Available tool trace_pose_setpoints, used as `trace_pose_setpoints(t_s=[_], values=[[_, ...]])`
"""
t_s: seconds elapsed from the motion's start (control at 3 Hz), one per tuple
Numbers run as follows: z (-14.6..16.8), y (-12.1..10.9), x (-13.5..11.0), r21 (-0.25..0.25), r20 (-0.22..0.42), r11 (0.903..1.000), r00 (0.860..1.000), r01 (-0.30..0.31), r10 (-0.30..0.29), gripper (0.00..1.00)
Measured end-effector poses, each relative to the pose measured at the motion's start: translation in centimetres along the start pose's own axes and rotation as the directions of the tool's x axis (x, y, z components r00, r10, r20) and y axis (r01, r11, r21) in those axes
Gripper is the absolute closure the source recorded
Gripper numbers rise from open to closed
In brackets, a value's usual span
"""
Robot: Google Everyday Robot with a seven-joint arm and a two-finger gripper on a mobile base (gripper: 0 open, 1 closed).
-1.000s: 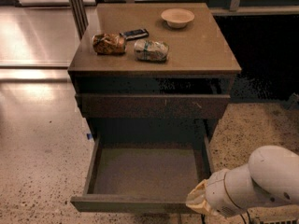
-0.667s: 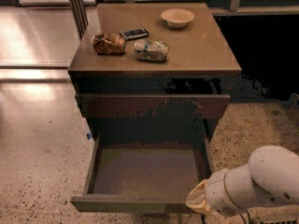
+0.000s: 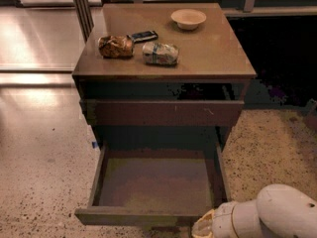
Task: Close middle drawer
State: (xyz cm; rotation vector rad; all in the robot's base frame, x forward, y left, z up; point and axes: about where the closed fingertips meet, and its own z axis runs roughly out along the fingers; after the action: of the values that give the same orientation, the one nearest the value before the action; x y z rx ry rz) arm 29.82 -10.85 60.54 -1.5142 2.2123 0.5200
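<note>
The middle drawer (image 3: 153,182) of the dark-brown cabinet is pulled far out, showing its bare olive-brown floor; its slab front (image 3: 133,217) runs along the bottom of the view. The top drawer front (image 3: 163,113) above it stands slightly out. My gripper (image 3: 205,228) is at the bottom right, at the right end of the open drawer's front, at the end of the white arm (image 3: 272,214). The fingers are cut off by the frame edge.
On the cabinet top (image 3: 213,53) lie a brown snack bag (image 3: 116,46), a dark flat phone-like object (image 3: 144,35), a pale crumpled bag (image 3: 160,53) and a beige bowl (image 3: 188,19). Speckled floor (image 3: 39,182) lies left and right. A metal post (image 3: 81,9) stands behind left.
</note>
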Motion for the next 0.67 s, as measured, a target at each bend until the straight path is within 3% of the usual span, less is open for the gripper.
trace_pose_setpoints(t_s=[0.33,0.67], values=[[4.8,2.3,1.8,0.004,0.001,0.9998,1.000,-0.019,0.019,1.00],[9.6,3.0,2.5,-0.052,0.026,0.9986,1.000,-0.008,0.009,1.00]])
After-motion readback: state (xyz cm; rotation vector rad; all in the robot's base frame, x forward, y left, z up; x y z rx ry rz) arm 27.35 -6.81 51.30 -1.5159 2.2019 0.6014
